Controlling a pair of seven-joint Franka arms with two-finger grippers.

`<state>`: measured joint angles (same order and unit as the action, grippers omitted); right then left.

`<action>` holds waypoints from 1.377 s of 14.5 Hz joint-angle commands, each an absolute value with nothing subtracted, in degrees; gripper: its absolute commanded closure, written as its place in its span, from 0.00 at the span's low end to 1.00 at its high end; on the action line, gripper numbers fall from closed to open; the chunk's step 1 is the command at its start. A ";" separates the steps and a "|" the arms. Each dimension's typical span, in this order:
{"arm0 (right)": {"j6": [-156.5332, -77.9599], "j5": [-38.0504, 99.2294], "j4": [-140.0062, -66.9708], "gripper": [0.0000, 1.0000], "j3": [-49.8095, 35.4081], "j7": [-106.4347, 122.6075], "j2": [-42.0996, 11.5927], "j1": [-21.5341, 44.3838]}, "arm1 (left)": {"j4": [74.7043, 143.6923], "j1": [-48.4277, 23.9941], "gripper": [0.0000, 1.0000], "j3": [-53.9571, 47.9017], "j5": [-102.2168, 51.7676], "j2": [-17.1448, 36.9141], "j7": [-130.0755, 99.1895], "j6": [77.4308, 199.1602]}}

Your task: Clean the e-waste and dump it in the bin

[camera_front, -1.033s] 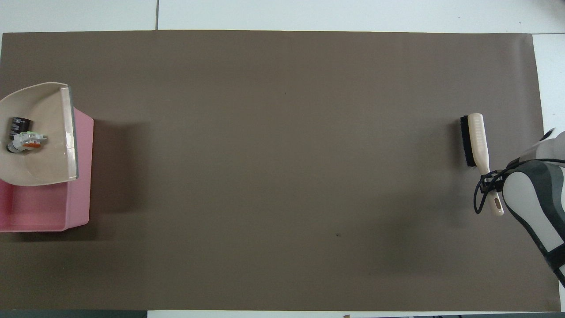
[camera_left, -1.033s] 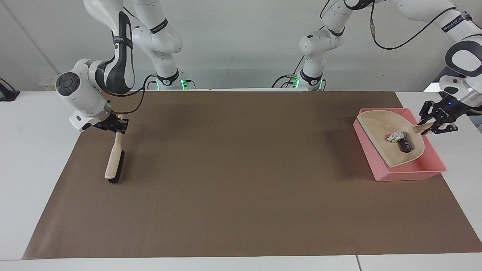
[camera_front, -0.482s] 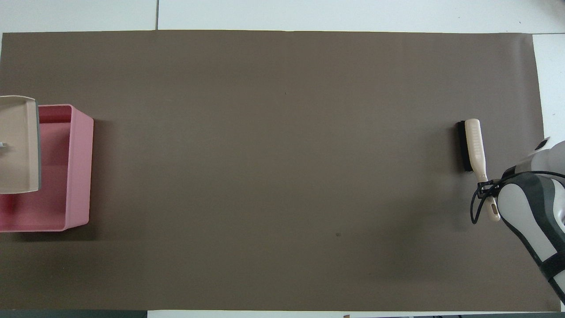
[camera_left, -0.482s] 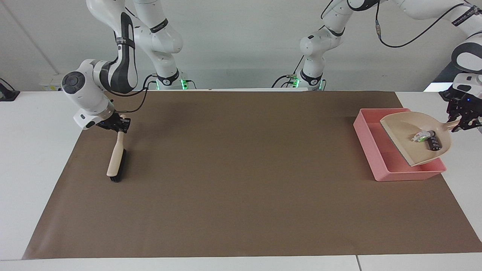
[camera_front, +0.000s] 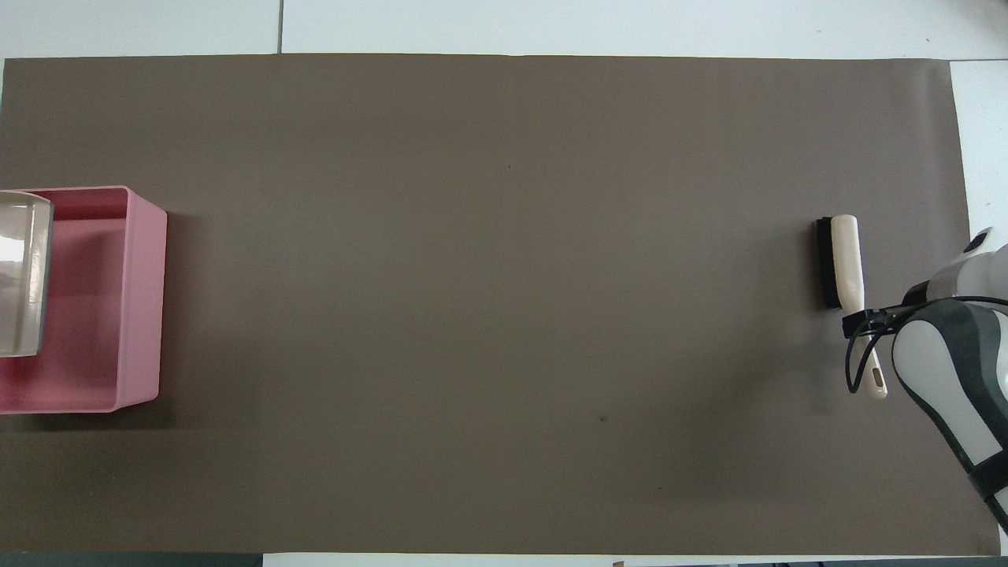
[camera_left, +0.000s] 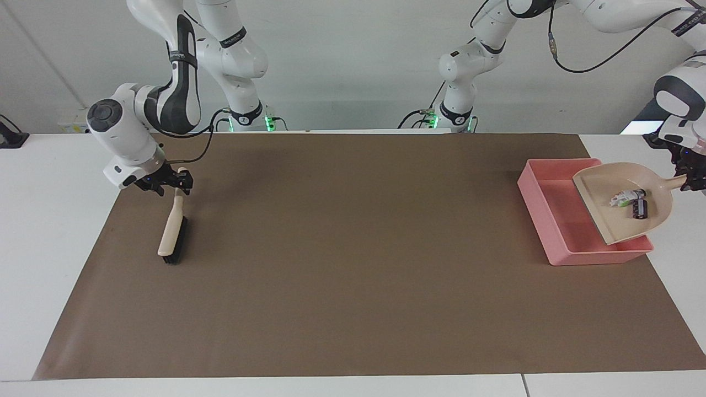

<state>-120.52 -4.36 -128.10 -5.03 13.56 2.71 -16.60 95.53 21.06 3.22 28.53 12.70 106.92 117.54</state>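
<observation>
The e-waste lies in a beige dustpan (camera_left: 609, 220): a white piece (camera_left: 626, 197) and a small black block (camera_left: 640, 209), both at the pan's back by the handle. My left gripper (camera_left: 689, 179) is shut on that handle. It holds the pan over the side of the pink bin (camera_left: 557, 220) toward the left arm's end of the table. In the overhead view only the pan's lip (camera_front: 35, 276) shows above the bin (camera_front: 142, 299). My right gripper (camera_left: 165, 182) sits at the handle of a brush (camera_left: 172, 234) that lies on the mat.
A brown mat (camera_left: 353, 264) covers most of the white table. In the overhead view the brush (camera_front: 843, 260) lies near the mat's edge at the right arm's end, with the right gripper (camera_front: 866, 319) over its handle.
The left gripper has carried the dustpan and its pieces from the bin's middle out toward the left arm's end of the table. The brush has shifted slightly toward the robots.
</observation>
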 commanded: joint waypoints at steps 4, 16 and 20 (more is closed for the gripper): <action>-114.82 -5.01 -111.03 0.00 -5.62 7.33 3.25 -9.93 | 95.89 18.28 1.00 3.60 38.93 11.78 103.10 119.62; -85.43 -2.82 -86.83 0.00 -5.54 -8.26 -0.80 -10.46 | 93.62 16.61 1.00 2.64 31.97 9.40 109.23 116.57; -85.60 -1.76 -88.42 0.00 2.98 -8.44 0.44 -2.64 | 91.14 16.61 1.00 2.46 20.23 9.06 112.59 108.73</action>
<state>-85.61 -3.19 -87.90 -0.35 -7.71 -0.34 -5.36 92.49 16.83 2.52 23.87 9.69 110.89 112.50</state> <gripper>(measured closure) 0.000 0.678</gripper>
